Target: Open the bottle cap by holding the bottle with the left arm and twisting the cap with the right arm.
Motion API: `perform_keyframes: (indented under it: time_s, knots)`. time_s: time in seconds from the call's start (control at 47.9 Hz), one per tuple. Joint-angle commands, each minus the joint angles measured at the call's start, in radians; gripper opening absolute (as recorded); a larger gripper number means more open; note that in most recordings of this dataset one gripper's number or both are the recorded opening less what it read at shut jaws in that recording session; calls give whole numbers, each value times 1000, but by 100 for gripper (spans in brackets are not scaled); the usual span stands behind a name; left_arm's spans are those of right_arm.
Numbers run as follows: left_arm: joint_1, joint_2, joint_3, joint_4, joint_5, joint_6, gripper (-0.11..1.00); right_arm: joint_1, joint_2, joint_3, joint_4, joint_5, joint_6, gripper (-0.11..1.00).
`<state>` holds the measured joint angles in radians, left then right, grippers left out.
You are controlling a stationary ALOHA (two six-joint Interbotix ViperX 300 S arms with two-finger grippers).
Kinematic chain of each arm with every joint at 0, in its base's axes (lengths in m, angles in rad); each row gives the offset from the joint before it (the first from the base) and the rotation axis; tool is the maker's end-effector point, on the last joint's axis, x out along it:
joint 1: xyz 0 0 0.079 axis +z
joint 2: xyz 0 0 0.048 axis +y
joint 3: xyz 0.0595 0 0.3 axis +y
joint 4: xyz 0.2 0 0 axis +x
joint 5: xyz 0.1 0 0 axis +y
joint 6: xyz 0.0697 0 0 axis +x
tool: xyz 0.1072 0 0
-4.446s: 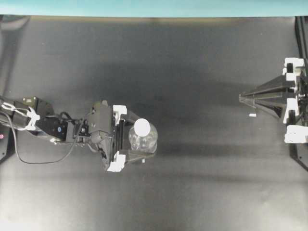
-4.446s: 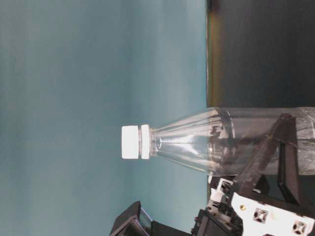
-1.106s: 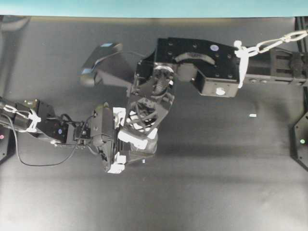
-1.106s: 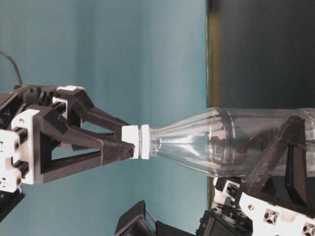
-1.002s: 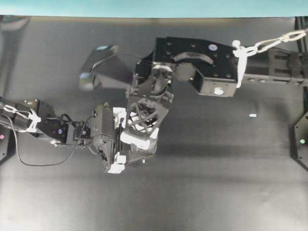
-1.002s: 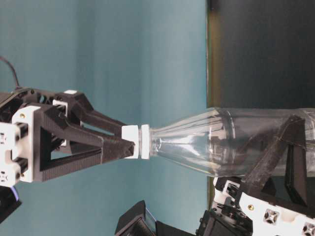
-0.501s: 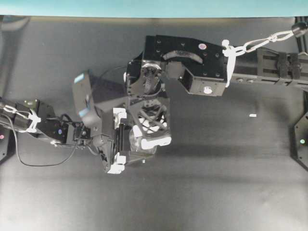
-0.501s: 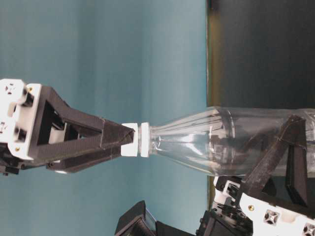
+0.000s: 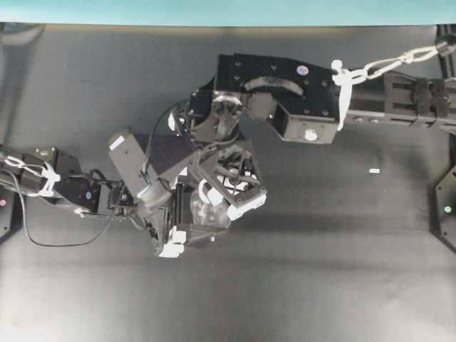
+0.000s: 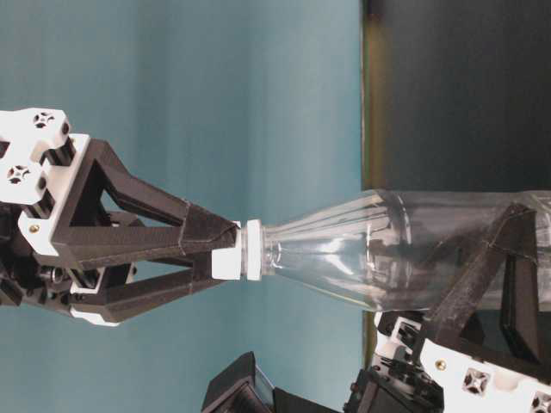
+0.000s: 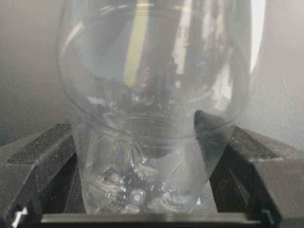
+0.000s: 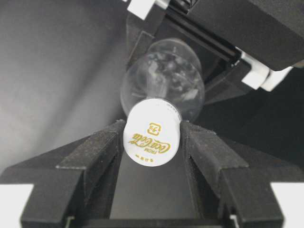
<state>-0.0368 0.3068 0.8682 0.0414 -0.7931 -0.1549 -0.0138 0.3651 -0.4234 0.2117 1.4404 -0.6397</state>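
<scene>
- While it stands upright on the matte black surface point(image 9: 342, 271), the clear ribbed bottle point(image 10: 379, 249) is clamped at its base by the left tool point(image 11: 147, 190).
- From above, the lattice-sided right tool point(image 12: 153, 137) pinches the smooth round white bottle cap point(image 12: 152, 138).

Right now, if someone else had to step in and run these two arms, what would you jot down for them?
Left gripper: jaws shut on the bottle low on its clear body, holding it upright on the black table.
Right gripper: comes down from above, jaws shut on the white bottle cap, one finger pressed on each side.
Done: both grips are in place.
Left: the cap sits on the neck with no gap to be seen; twist it until it lifts free, holding the bottle steady.
</scene>
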Motion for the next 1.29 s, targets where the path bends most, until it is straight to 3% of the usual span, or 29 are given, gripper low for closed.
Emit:
perform_keyframes:
  time_s: [0.0, 0.543, 0.751, 0.918, 1.023, 1.273]
  knots:
    - [-23, 8, 2, 5, 18, -8, 83, 3, -8, -5, -26, -20, 2, 38]
    - [-23, 6, 2, 5, 25, -9, 83, 14, -41, 67, -55, -71, 17, 38]
    - [-23, 6, 0, 5, 41, -9, 83, 40, -66, 100, -92, -149, 91, 77]
    - [-23, 6, 0, 5, 41, -9, 83, 48, -98, 83, -100, -135, 249, 78]
    - [-23, 8, 0, 5, 41, -9, 83, 61, -124, 52, -100, -104, 393, 78]
    - [-14, 2, 5, 5, 63, -9, 83, 64, -114, -94, -100, 77, 900, 78]
